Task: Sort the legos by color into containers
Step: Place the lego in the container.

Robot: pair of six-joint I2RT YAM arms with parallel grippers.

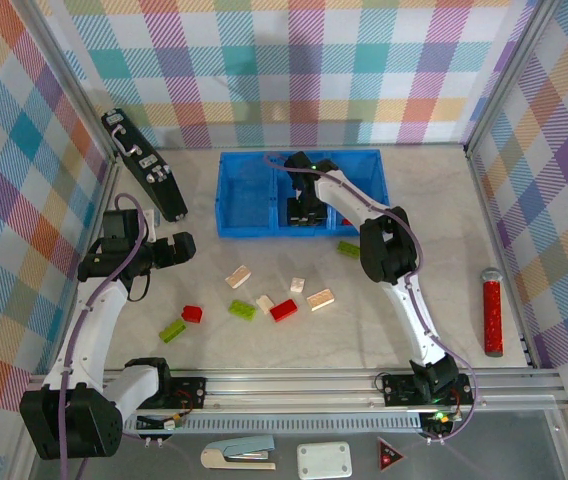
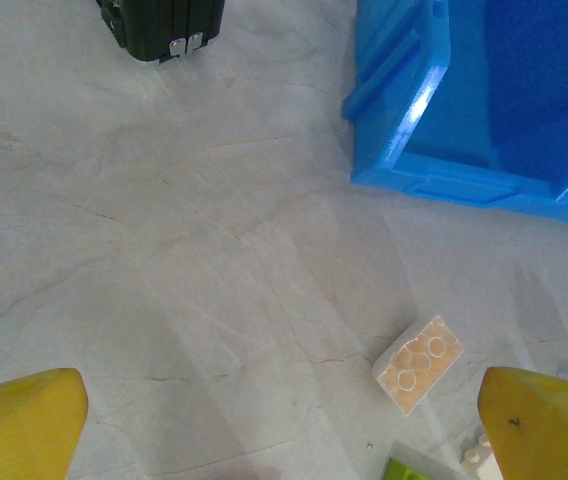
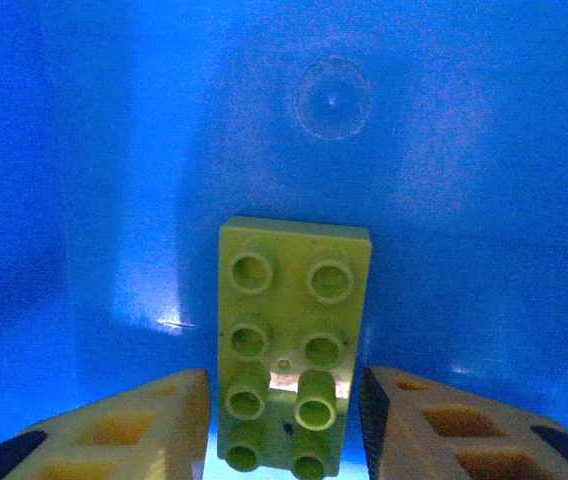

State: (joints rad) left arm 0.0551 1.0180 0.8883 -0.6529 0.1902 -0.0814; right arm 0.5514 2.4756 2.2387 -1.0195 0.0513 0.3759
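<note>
The blue tray (image 1: 239,190) of three containers stands at the back centre. My right gripper (image 1: 304,210) reaches down into its middle compartment, where a lime green lego (image 3: 289,340) lies studs up between the cream fingers (image 3: 114,430); thin gaps show on both sides, so the gripper is open. Loose on the table are cream legos (image 1: 238,276) (image 1: 321,298), red legos (image 1: 284,310) (image 1: 193,314) and green legos (image 1: 242,309) (image 1: 172,329) (image 1: 348,248). My left gripper (image 1: 186,245) hovers open left of them, its yellow fingers (image 2: 24,420) wide apart, a cream lego (image 2: 419,363) ahead to the right.
A black device (image 1: 144,165) lies at the back left, close to the tray's corner (image 2: 404,150). A red cylinder (image 1: 492,310) lies by the right wall. A stapler (image 1: 239,455), a white box (image 1: 324,460) and a red triangle sign (image 1: 391,456) sit below the front rail.
</note>
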